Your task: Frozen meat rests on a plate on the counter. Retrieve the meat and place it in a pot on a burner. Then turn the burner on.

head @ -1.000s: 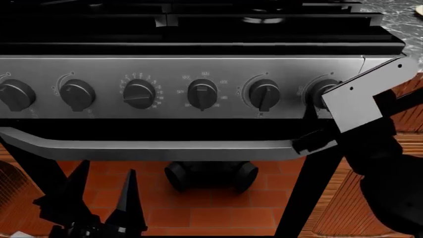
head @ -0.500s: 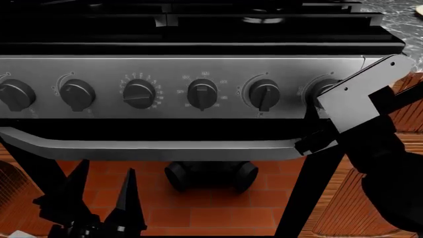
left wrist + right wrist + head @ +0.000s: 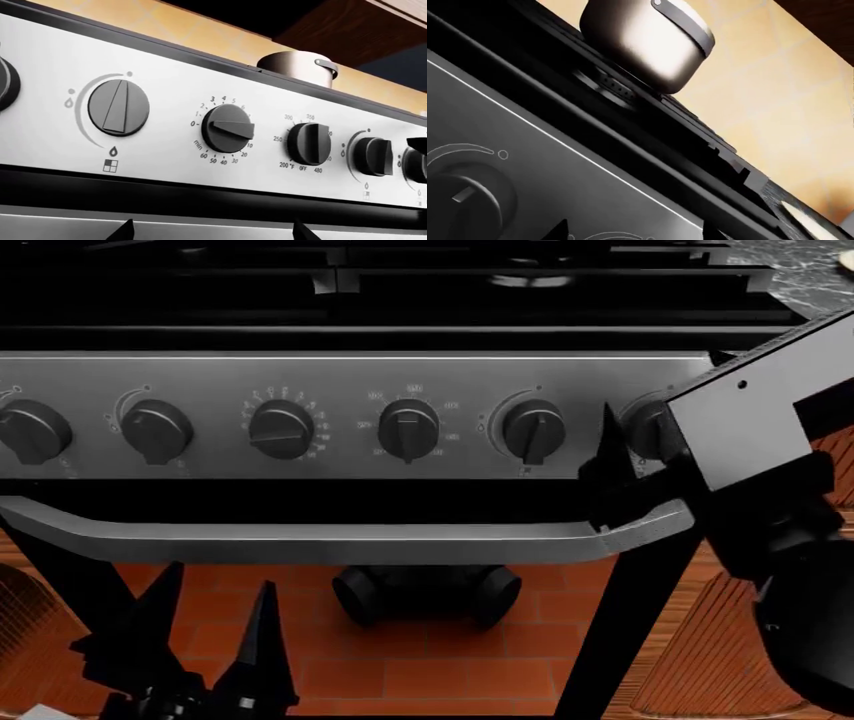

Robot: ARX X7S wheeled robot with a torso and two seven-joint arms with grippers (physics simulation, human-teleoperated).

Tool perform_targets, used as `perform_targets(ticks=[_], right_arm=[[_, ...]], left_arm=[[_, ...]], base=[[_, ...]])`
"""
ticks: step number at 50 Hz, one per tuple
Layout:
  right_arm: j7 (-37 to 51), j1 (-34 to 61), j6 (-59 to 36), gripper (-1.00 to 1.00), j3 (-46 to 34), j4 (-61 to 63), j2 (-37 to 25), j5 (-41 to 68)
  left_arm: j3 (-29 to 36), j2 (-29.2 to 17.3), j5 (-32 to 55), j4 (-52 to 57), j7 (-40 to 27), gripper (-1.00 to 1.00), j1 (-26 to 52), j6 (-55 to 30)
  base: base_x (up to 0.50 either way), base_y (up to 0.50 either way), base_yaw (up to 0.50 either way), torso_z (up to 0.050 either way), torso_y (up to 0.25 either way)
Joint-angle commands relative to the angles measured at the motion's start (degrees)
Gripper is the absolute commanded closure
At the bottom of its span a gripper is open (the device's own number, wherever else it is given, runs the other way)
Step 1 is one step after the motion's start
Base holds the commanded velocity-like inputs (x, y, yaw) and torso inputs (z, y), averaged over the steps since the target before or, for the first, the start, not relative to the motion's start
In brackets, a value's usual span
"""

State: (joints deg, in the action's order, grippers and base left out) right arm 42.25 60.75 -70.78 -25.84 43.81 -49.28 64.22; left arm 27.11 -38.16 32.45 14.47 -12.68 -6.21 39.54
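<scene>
The pot (image 3: 647, 40) is brushed steel and stands on a burner (image 3: 606, 82) at the back of the black stovetop; it also shows above the control panel (image 3: 297, 67). Its inside is hidden, so the frozen meat is out of view. My right gripper (image 3: 627, 455) is open at the rightmost knob (image 3: 654, 430), with one dark finger (image 3: 607, 450) just left of it. In the right wrist view the gripper (image 3: 637, 235) has its tips wide apart over a knob's marking ring. My left gripper (image 3: 211, 625) hangs open and empty below the oven handle. A front burner (image 3: 531, 280) shows under the grates.
Six black knobs run along the steel panel (image 3: 347, 380), with the oven handle (image 3: 334, 540) below. The dark marble counter (image 3: 801, 280) lies right of the stove, with a pale sliver, perhaps the plate (image 3: 845, 267), at its edge. Red tile floor lies beneath.
My right gripper has swung up and to the right at the rightmost knob, and one of its fingers now shows left of that knob. The left arm has not moved.
</scene>
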Motion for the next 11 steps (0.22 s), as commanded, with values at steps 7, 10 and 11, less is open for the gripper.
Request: perform_targets(ticks=[7,10,11], right_arm=[[6.24,0.90,0.42,-1.00,7.30,2.50,0.17,9.51],[7.42,-0.03,2.52,-1.00,9.70,3.54,-0.14,10.73],[7.68,-0.29,3.32,-1.00,10.58,4.09,-0.33,11.05]], left_arm=[[0.01,0.15,-0.24,0.15,0.17,-1.00,0.01,-0.47],[0.07,0.25,-0.25,-0.07,0.25,-1.00,0.12,-0.64],[0.10,0.30,-0.26,-0.15,0.27,-1.00,0.16,-0.71]], base=[[0.00,0.00,0.00,0.000,0.000],[0.00,0.00,0.00,0.000,0.000],[0.00,0.00,0.00,0.000,0.000]])
